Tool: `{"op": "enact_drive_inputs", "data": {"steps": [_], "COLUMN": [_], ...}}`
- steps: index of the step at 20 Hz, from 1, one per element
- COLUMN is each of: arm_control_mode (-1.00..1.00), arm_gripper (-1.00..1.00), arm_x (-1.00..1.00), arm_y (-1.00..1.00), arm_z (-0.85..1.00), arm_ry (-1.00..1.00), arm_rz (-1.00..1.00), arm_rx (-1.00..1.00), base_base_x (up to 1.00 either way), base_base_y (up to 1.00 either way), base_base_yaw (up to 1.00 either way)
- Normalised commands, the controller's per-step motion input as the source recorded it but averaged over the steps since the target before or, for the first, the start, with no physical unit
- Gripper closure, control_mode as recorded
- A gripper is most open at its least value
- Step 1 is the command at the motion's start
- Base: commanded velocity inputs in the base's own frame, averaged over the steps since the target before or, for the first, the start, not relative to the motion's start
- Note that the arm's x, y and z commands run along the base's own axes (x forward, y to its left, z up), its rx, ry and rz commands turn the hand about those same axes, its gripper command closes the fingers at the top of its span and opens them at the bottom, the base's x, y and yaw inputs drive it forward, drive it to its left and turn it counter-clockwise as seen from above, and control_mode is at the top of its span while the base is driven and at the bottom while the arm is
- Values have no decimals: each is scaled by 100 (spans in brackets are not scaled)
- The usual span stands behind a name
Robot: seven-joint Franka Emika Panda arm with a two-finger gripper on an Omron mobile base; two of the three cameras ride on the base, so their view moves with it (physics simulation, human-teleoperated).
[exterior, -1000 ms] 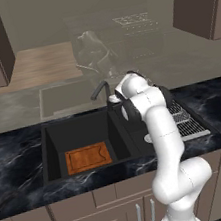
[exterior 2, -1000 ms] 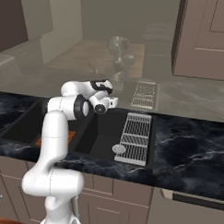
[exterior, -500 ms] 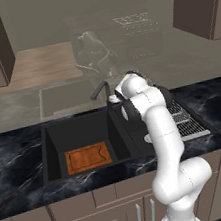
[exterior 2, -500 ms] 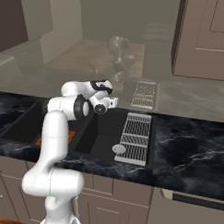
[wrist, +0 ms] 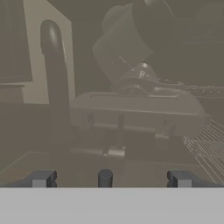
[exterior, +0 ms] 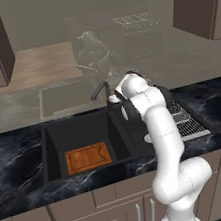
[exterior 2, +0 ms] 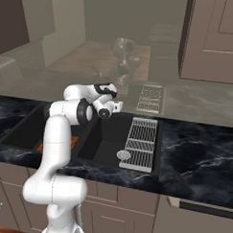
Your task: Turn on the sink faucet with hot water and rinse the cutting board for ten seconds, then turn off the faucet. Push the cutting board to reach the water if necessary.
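One arm rises from worktop (exterior: 19,162) front, elbow bent over the sink (exterior: 51,137), wrist level, tool (wrist: 109,178) w/ jaws spread wide & empty, right at the sink faucet (exterior: 99,90) base; no change vs the earlier frames. Cutting board (exterior: 88,157) lies flat in lg basin, front-right part, long axis left-right. Faucet at back rim, spout angled toward the left.

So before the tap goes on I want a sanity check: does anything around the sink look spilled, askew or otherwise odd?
Nothing stands out. The cutting board lies flat on the floor of the sink's large basin, the wire rack sits square over the shallower one, and no water runs from the faucet. The gripper is open beside it.
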Motion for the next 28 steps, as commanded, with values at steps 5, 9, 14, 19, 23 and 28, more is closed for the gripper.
{"op": "enact_drive_inputs", "data": {"steps": [5, 9, 14, 19, 23, 28], "arm_control_mode": [-100, -100, -100, -100, -100, -100], "arm_gripper": [-100, 100, 100, 100, 100, 100], "arm_x": [0, 0, 0, 0, 0, 0], "arm_y": [0, 0, 0, 0, 0, 0], "arm_z": [0, 0, 0, 0, 0, 0], "arm_ry": [0, 0, 0, 0, 0, 0], "arm_rz": [0, 0, 0, 0, 0, 0], "arm_rx": [0, 0, 0, 0, 0, 0], "base_base_x": [0, 0, 0, 0, 0, 0], "base_base_y": [0, 0, 0, 0, 0, 0], "base_base_yaw": [0, 0, 0, 0, 0, 0]}}
